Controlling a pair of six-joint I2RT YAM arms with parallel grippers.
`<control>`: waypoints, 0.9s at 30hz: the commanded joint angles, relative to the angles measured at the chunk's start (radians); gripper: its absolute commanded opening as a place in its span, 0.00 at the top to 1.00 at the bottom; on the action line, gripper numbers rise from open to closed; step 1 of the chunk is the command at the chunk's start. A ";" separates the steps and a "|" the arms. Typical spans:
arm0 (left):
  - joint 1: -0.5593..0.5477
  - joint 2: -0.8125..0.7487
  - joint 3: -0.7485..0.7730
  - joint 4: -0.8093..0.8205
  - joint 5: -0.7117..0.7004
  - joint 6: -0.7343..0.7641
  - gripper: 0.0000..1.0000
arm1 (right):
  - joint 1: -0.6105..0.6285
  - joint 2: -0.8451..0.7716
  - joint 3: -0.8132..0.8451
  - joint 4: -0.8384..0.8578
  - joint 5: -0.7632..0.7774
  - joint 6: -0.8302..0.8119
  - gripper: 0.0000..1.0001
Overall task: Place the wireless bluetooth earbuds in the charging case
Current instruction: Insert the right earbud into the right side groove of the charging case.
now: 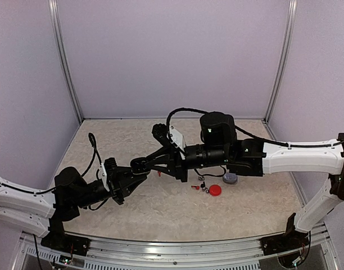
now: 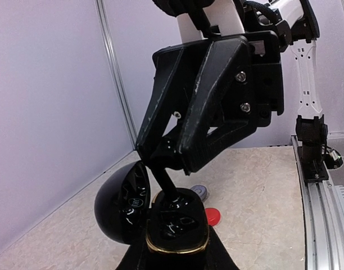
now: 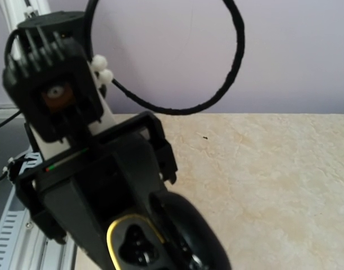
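Note:
The black charging case (image 1: 139,165) is held off the table, and my left gripper (image 1: 134,173) is shut on its base. In the left wrist view its gold-rimmed base (image 2: 177,233) faces up with the lid (image 2: 118,205) swung open to the left. My right gripper (image 2: 167,162) reaches in from the right, shut on a black earbud (image 2: 167,185) whose lower end sits in the case's well. The right wrist view shows the same case (image 3: 132,244) and lid (image 3: 197,233); its own fingertips are out of frame. More earbuds, two red (image 1: 195,187) and small dark ones (image 1: 204,186), lie on the table.
A shut red case (image 1: 215,190) and a grey case (image 1: 230,179) lie on the table under my right forearm, also visible behind the held case as the red case (image 2: 212,215) and grey case (image 2: 198,194). Purple walls enclose the table; a metal rail (image 2: 318,208) runs along its near edge.

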 commanded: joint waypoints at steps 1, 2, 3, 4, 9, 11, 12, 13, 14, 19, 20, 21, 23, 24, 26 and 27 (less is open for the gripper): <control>-0.014 -0.053 0.005 0.150 0.052 0.028 0.96 | -0.020 -0.026 -0.075 -0.033 0.078 -0.013 0.95; -0.013 -0.054 0.004 0.153 0.041 0.029 0.96 | -0.020 -0.036 -0.089 -0.017 0.089 -0.012 0.95; -0.014 -0.055 0.003 0.153 0.028 0.029 0.96 | -0.020 -0.046 -0.102 0.001 0.098 -0.013 0.96; -0.014 -0.055 0.002 0.156 0.015 0.029 0.96 | -0.020 -0.055 -0.114 0.021 0.105 -0.012 0.96; -0.014 -0.041 0.003 0.166 0.002 0.032 0.97 | -0.019 -0.043 -0.119 0.040 0.077 -0.021 0.96; -0.014 -0.034 0.004 0.168 0.006 0.037 0.96 | -0.017 -0.027 -0.106 0.030 0.060 -0.027 0.96; -0.014 -0.031 0.004 0.168 0.007 0.040 0.96 | -0.016 -0.021 -0.102 0.027 0.055 -0.031 0.96; -0.014 -0.029 0.004 0.168 0.008 0.043 0.97 | -0.013 -0.017 -0.099 0.023 0.055 -0.037 0.96; -0.014 -0.030 0.003 0.166 0.011 0.048 0.96 | -0.008 -0.013 -0.093 0.015 0.060 -0.044 0.97; -0.016 -0.036 0.005 0.137 0.014 0.085 0.96 | 0.014 -0.014 -0.071 -0.031 0.103 -0.100 0.97; -0.016 -0.036 0.008 0.126 0.013 0.096 0.96 | 0.020 -0.012 -0.064 -0.042 0.114 -0.111 0.98; -0.015 -0.035 0.012 0.115 0.013 0.105 0.96 | 0.025 -0.009 -0.057 -0.057 0.124 -0.125 0.98; -0.016 -0.033 0.019 0.094 0.009 0.119 0.96 | 0.038 0.001 -0.043 -0.082 0.151 -0.152 0.98; -0.017 -0.031 0.021 0.090 0.008 0.124 0.96 | 0.045 0.007 -0.035 -0.095 0.165 -0.166 0.98; -0.017 -0.030 0.023 0.089 0.012 0.126 0.96 | 0.052 0.020 -0.019 -0.125 0.185 -0.186 0.99; -0.016 -0.030 0.023 0.090 0.014 0.126 0.97 | 0.053 0.021 -0.016 -0.133 0.190 -0.193 0.99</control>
